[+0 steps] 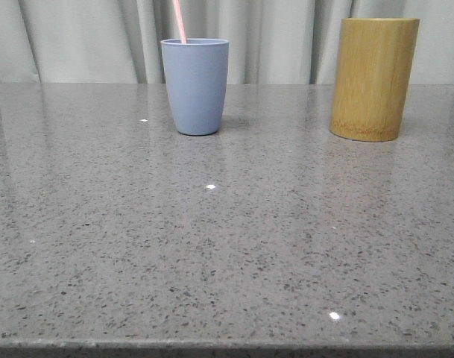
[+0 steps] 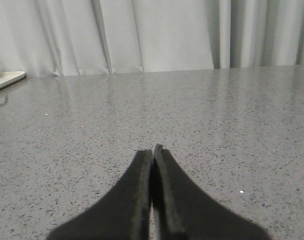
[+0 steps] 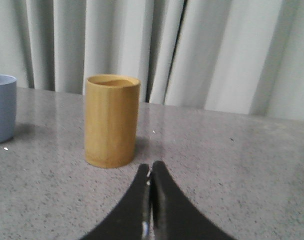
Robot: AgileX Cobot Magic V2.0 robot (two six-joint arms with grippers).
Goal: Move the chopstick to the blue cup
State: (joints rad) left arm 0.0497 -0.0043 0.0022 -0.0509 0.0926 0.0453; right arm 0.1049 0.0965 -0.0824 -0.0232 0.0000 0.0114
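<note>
The chopstick [image 1: 180, 21] is seen standing inside the blue cup [image 1: 195, 86], at eleven o'clock on the speckled grey bench [image 1: 227, 246]. The bamboo holder [image 1: 373, 78] is placed at one o'clock, well apart. The left fingers [image 2: 152, 150] and right fingers [image 3: 150, 166] are pressed together, holding nothing.

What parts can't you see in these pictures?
- The chopstick: its top is cut off by the upper edge of the front view, and its lower end is hidden inside the blue cup.
- The bamboo holder: its inside is hidden by its own wall in the front view.
- A pale flat object in the left wrist view is cut off by the picture's edge; what it is cannot be told.
</note>
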